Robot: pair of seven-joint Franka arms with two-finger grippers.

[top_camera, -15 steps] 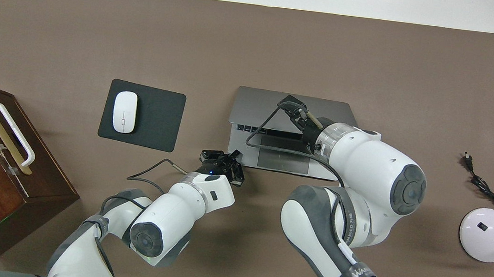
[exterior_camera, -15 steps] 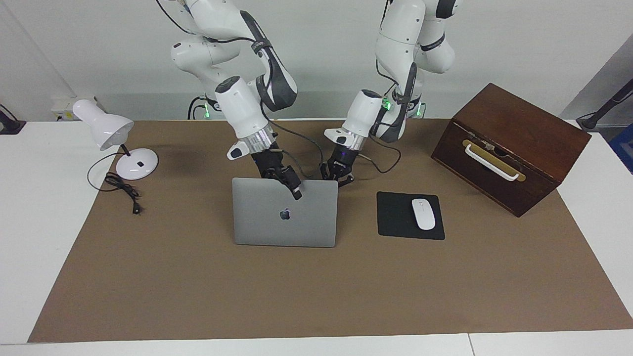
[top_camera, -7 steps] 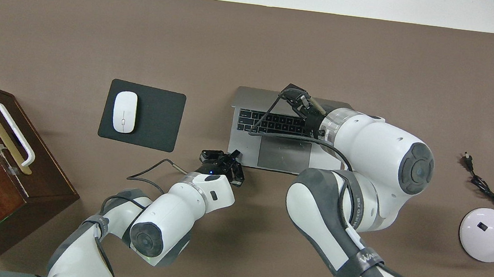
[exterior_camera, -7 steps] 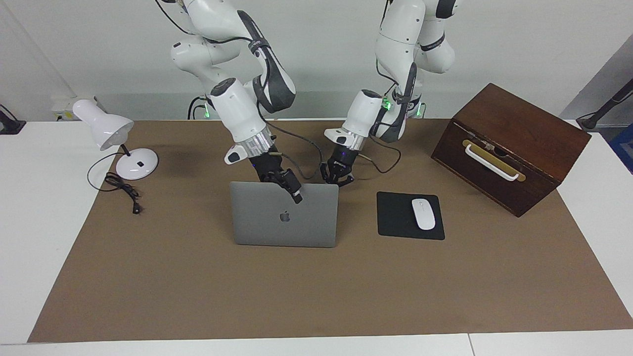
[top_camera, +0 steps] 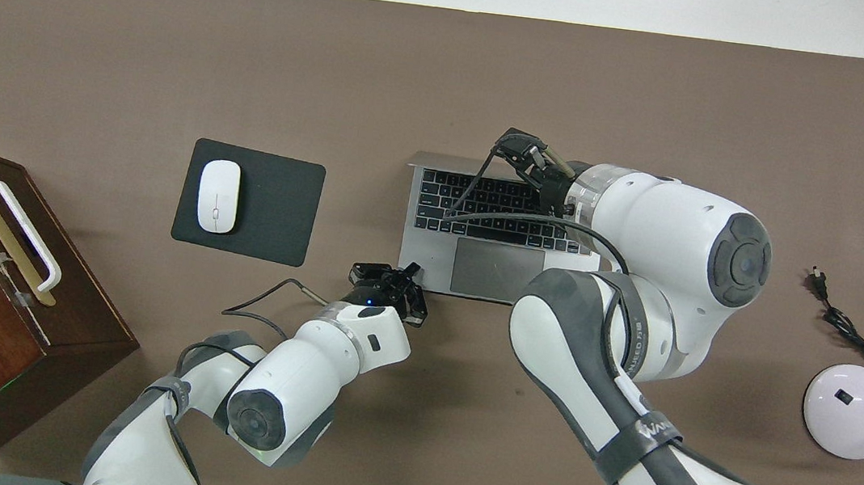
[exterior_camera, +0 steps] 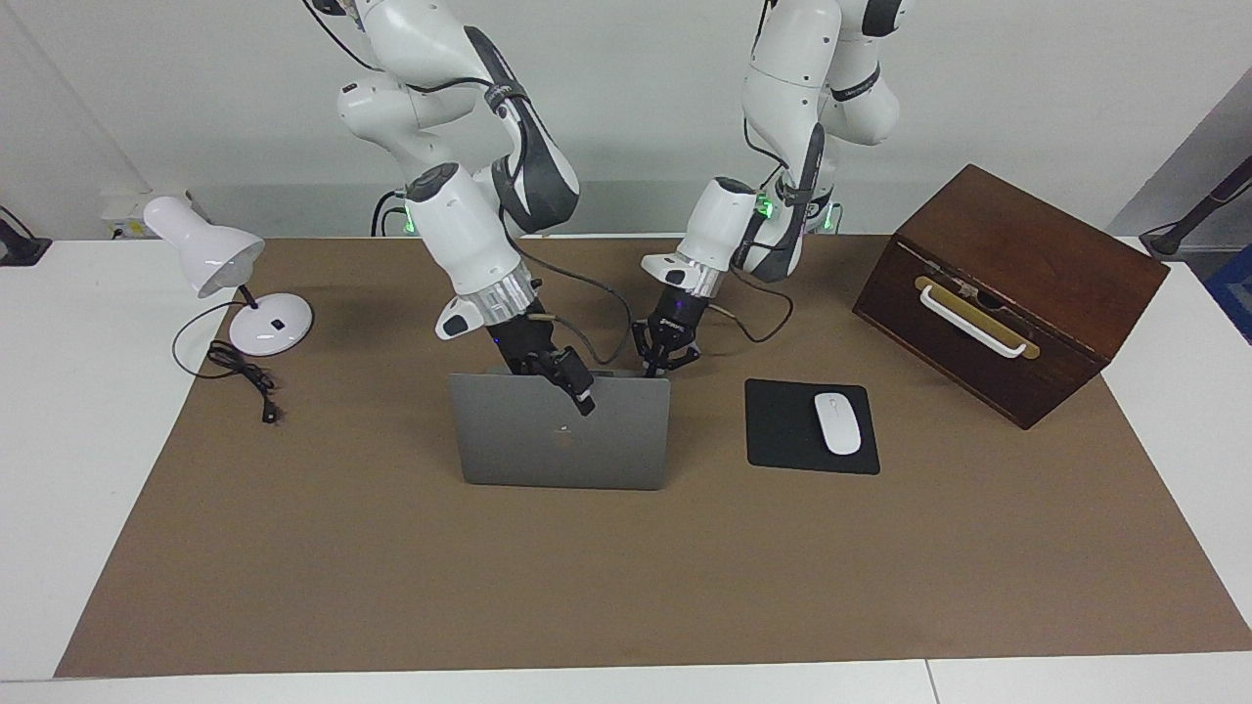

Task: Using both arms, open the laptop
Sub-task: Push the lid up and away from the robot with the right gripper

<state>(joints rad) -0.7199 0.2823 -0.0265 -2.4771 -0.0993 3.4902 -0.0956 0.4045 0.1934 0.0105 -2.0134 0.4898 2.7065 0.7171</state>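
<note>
Standing toward the right arm's end of the brown mat (exterior_camera: 587,587), a white desk lamp (exterior_camera: 277,325) with its black cord (exterior_camera: 240,370) trailing beside it. Straddling the top edge of the lid with the right gripper (exterior_camera: 572,383), one finger (exterior_camera: 584,396) lying on the outer face above the logo. Standing open near the mat's middle, the laptop (exterior_camera: 548,445), lid raised nearly upright, keyboard facing the robots. Pressing down with the left gripper (exterior_camera: 657,360), fingertips closed together and empty, on the base's corner nearest the robots, toward the left arm's end. Lying beside the laptop, a black mouse pad (exterior_camera: 782,430) carrying a white mouse (exterior_camera: 837,422). Sitting toward the left arm's end, a dark wooden box (exterior_camera: 1017,264).
</note>
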